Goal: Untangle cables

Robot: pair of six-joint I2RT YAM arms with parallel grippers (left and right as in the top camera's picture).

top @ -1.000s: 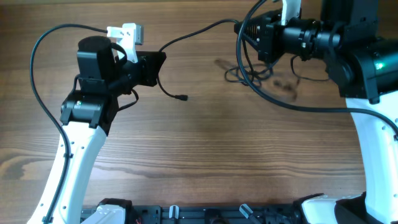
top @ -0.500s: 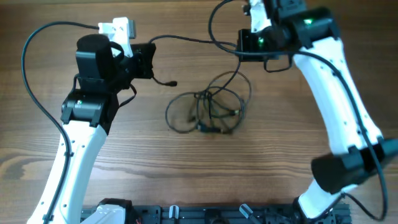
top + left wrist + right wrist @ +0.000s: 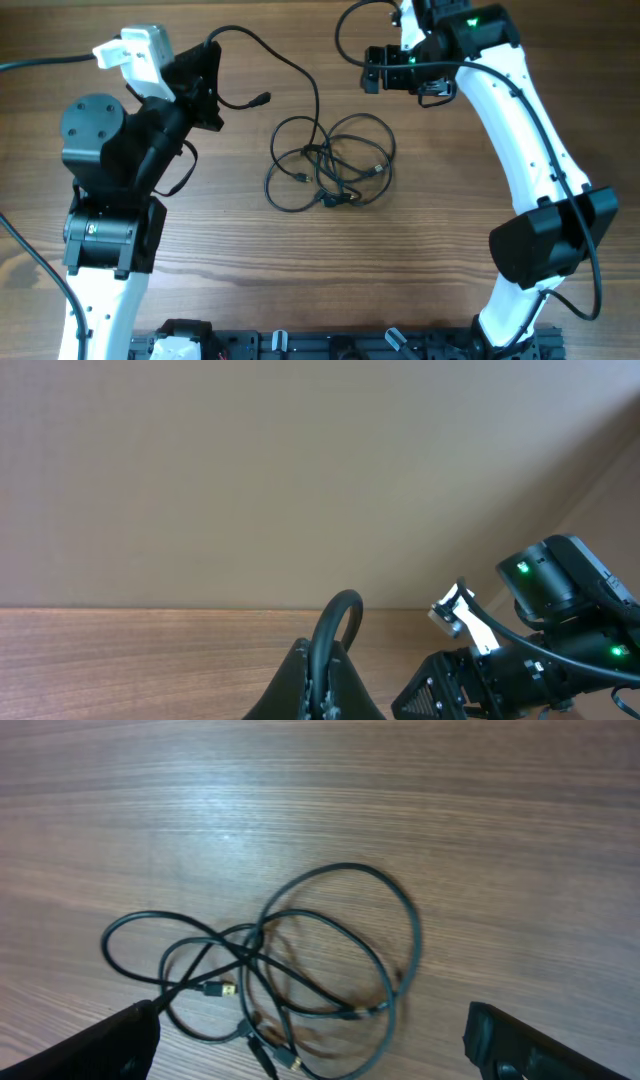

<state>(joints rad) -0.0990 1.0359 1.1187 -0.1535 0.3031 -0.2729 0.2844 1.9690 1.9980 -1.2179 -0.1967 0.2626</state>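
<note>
Cables [image 3: 330, 170] lie loosely tangled at mid-table, the heap wider across than deep. One strand [image 3: 316, 105] arcs from it toward the far edge and over to the left gripper [image 3: 205, 75], which is clenched on it (a plug [image 3: 265, 98] points right). Right gripper [image 3: 312, 1013] hangs above the heap, fingers spread, holding nothing. The table [image 3: 330, 270] is wood-grain and the wall [image 3: 300, 480] plain beige.

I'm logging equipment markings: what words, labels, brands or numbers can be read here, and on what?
None readable: no word, label, brand or number shows on the cables, the left arm, the right arm or the table. The green light on the right arm carries no text.
</note>
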